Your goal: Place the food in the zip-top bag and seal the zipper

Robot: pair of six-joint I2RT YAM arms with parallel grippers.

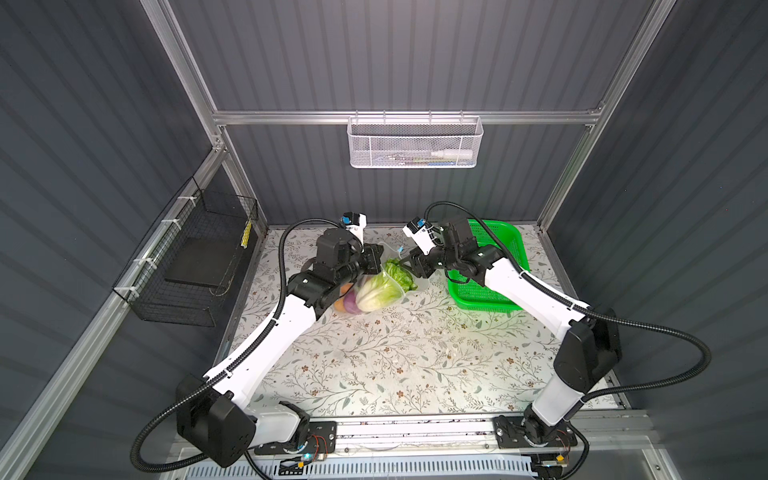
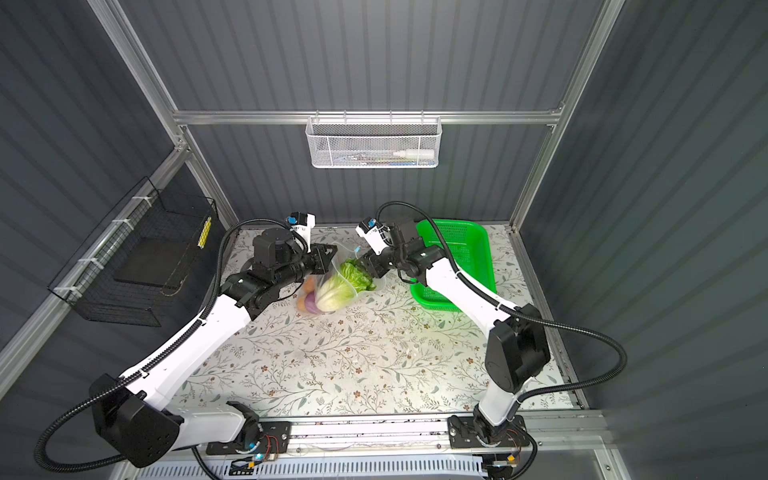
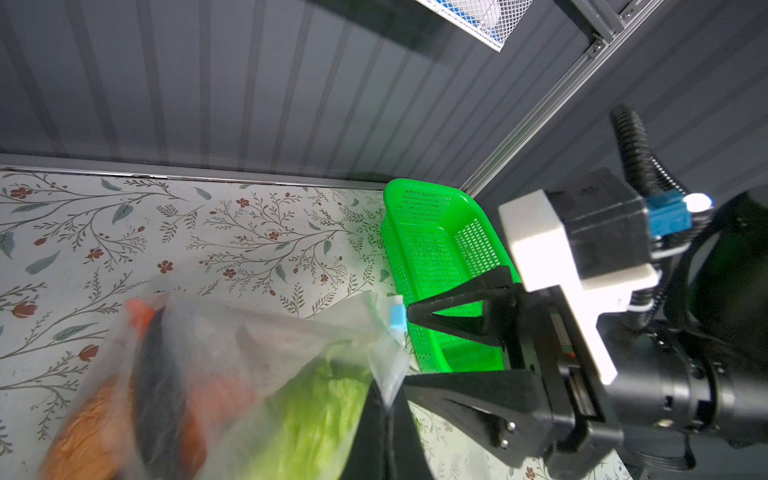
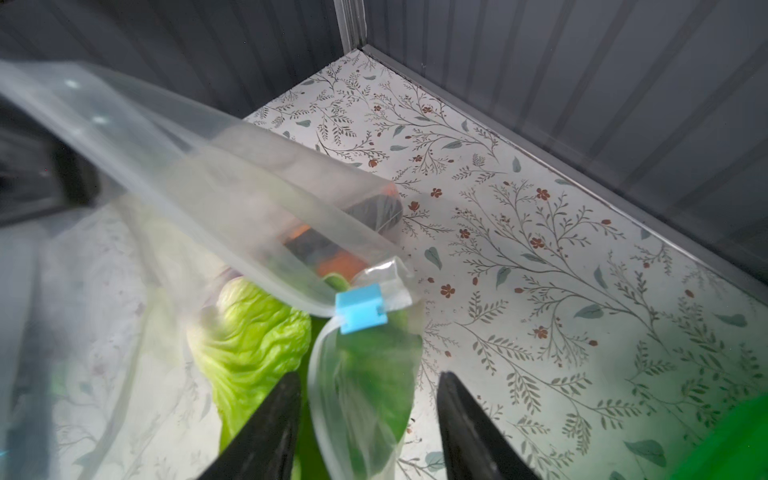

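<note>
Zip-top bag (image 4: 232, 174): just beside green basket (image 3: 432, 232), food inside, cabbage (image 1: 380, 289) at the mouth | left gripper (image 3: 388, 411): clamped on bag's far mouth corner, likely tensioning the rim | right gripper (image 4: 368, 382): basket side, jaws apart astride the rim below blue slider (image 4: 360, 308), zipper unsealed.

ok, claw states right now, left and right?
Left claw: closed, pinching the zip-top bag at its edge.
Right claw: open, jaws either side of the bag's mouth near the blue slider, not gripping.
</note>
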